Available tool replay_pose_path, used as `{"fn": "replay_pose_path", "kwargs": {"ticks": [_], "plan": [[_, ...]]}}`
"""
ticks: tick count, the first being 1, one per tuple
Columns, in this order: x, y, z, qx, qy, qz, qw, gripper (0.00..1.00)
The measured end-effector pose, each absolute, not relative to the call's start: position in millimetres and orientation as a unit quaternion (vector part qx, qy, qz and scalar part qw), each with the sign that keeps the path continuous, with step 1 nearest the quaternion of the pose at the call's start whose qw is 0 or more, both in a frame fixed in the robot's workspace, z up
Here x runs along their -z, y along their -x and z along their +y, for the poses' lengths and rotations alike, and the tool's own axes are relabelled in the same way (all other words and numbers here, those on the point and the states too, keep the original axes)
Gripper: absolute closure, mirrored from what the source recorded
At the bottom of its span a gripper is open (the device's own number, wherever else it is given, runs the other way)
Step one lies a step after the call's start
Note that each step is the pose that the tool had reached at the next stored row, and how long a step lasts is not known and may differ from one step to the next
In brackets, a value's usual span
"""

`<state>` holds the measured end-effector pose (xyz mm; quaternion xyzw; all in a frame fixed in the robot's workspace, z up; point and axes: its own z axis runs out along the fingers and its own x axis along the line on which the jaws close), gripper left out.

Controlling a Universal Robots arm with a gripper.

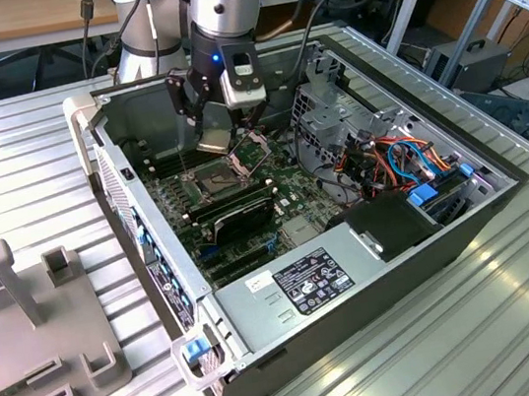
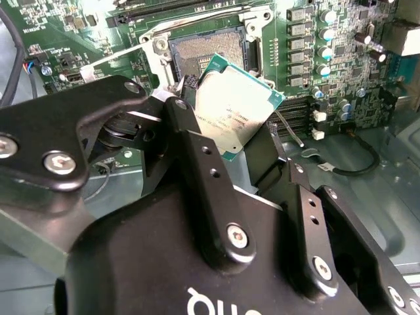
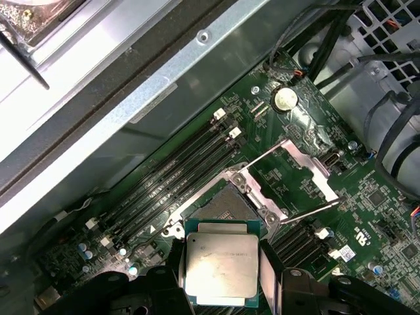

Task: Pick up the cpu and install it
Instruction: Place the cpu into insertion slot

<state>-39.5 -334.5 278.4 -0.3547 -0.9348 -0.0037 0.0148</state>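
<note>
The cpu (image 3: 221, 266) was held clamped edgewise in the gripper (image 2: 231, 147) just above the open socket (image 3: 220, 209); the carry was judged done, with square alignment over the socket yet required.

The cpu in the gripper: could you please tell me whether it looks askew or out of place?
Yes, slightly. The cpu, clamped in the gripper, hangs above the open socket, not yet seated, and its edges look turned against the socket's, so it seems askew. Nothing looks damaged.
</note>
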Motion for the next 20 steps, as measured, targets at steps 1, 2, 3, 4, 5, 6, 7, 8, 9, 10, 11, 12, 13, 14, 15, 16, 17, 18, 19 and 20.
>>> {"fn": "replay_pose_path", "kwargs": {"ticks": [1, 2, 3, 4, 5, 6, 7, 8, 9, 10, 11, 12, 13, 14, 15, 16, 17, 18, 19, 20], "plan": [[-278.4, 39.5, -334.5, 0.004, 0.360, -0.933, 0.015, 0.45], [-278.4, 39.5, -334.5, 0.004, 0.363, -0.932, 0.015, 0.45], [-278.4, 39.5, -334.5, 0.004, 0.363, -0.932, 0.015, 0.45], [-278.4, 39.5, -334.5, 0.004, 0.363, -0.932, 0.015, 0.45], [-278.4, 39.5, -334.5, 0.004, 0.363, -0.932, 0.015, 0.45], [-278.4, 39.5, -334.5, 0.004, 0.363, -0.932, 0.015, 0.45], [-278.4, 39.5, -334.5, 0.004, 0.363, -0.932, 0.015, 0.45], [-278.3, 39.5, -334.5, 0.004, 0.368, -0.930, 0.015, 0.45], [-278.3, 39.5, -334.5, 0.004, 0.374, -0.927, 0.015, 0.45], [-278.2, 39.5, -334.5, 0.004, 0.380, -0.925, 0.015, 0.45], [-278.2, 39.5, -334.5, 0.004, 0.390, -0.921, 0.015, 0.45], [-278.1, 39.5, -334.5, 0.004, 0.398, -0.917, 0.015, 0.45], [-278.0, 39.5, -334.5, 0.005, 0.419, -0.908, 0.015, 0.45], [-277.9, 39.5, -334.5, 0.005, 0.429, -0.903, 0.015, 0.45], [-277.8, 39.5, -334.5, 0.005, 0.437, -0.900, 0.014, 0.45], [-277.7, 39.5, -334.5, 0.005, 0.446, -0.895, 0.014, 0.45], [-277.7, 39.5, -334.5, 0.005, 0.452, -0.892, 0.014, 0.45], [-277.6, 39.5, -334.5, 0.005, 0.459, -0.888, 0.014, 0.45], [-277.6, 39.5, -334.5, 0.005, 0.464, -0.885, 0.014, 0.45], [-277.6, 39.5, -334.5, 0.006, 0.474, -0.880, 0.014, 0.45]]}}
